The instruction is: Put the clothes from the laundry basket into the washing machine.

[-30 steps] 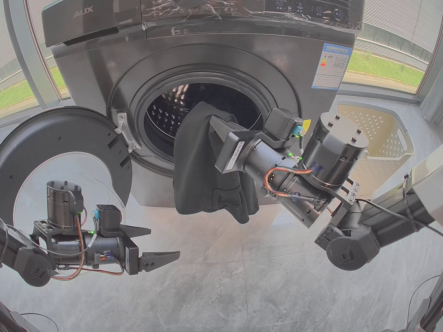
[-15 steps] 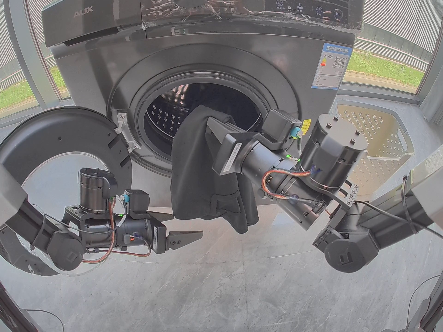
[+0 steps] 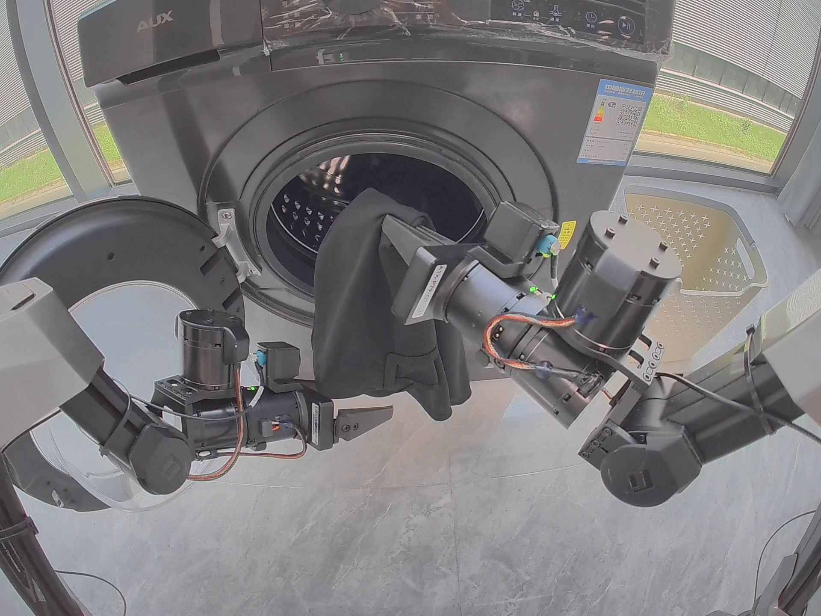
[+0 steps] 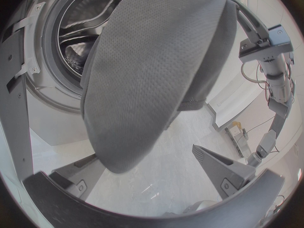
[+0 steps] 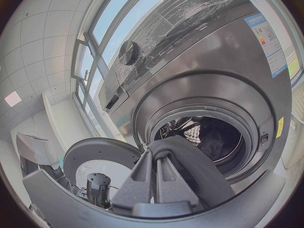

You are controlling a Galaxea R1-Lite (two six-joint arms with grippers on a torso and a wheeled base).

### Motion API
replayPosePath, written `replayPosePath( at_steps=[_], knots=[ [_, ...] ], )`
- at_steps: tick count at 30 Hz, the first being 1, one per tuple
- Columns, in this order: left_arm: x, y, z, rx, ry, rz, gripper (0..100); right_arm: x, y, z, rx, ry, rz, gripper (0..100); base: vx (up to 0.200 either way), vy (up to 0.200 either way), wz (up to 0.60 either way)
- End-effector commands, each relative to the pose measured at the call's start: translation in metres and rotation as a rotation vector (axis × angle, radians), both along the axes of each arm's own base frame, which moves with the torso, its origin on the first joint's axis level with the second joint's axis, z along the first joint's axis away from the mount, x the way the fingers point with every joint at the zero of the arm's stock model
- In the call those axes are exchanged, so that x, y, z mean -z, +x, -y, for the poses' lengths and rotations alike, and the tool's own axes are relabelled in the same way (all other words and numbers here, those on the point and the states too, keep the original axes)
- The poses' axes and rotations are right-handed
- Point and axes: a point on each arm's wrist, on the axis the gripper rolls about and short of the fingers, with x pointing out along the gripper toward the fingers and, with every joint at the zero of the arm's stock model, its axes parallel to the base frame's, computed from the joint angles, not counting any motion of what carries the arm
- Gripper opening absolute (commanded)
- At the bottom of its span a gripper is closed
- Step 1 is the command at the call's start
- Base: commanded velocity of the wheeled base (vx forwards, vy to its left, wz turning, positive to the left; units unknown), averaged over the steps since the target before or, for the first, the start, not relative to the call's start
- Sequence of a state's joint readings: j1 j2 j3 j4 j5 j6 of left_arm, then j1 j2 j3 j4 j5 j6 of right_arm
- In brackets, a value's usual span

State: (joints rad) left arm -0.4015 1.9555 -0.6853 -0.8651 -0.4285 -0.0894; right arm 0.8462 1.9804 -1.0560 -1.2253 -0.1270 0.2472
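Grey floor tiles are seen under a washing machine. Its round door is swung open at the left, and a pale laundry basket is placed at the right. A dark garment is hung before the drum opening, pinched by the closed right jaws. The left jaws, held low beside the cloth, are spread and empty.

The floor, a pale grey stone-pattern surface, carries the front-loading washing machine, standing upright with its door swung open to the robot's left, and the cream perforated laundry basket just beside the machine's right side.
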Motion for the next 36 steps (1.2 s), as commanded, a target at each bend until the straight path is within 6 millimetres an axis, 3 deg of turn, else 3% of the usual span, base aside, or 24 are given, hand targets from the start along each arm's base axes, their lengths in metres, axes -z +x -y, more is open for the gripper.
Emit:
replayPosePath(
  at_steps=[1,14,22,23,32,36],
  knots=[
    [-0.004,0.005,0.004,-0.007,-0.020,0.018,100,0.000,0.000,0.000,0.000,0.000,0.000,0,0.000,0.000,0.00],
    [-0.012,-0.010,0.017,0.002,-0.064,0.092,100,0.002,0.002,0.000,0.004,-0.007,-0.002,0,0.000,0.000,0.00],
    [-0.013,-0.007,0.019,-0.038,-0.075,0.137,100,0.004,0.002,-0.002,0.003,-0.010,-0.003,0,0.000,0.000,0.00],
    [-0.012,-0.005,0.019,-0.048,-0.077,0.147,0,0.005,0.002,-0.002,0.003,-0.013,-0.005,0,0.000,0.000,0.00],
    [-0.014,-0.007,0.018,-0.072,-0.087,0.181,0,0.008,0.003,-0.002,0.004,-0.019,-0.010,0,0.000,0.000,0.00],
    [-0.020,-0.029,0.017,-0.043,-0.109,0.213,0,0.016,0.007,-0.001,0.014,-0.037,-0.025,0,0.000,0.000,0.00]
  ],
)
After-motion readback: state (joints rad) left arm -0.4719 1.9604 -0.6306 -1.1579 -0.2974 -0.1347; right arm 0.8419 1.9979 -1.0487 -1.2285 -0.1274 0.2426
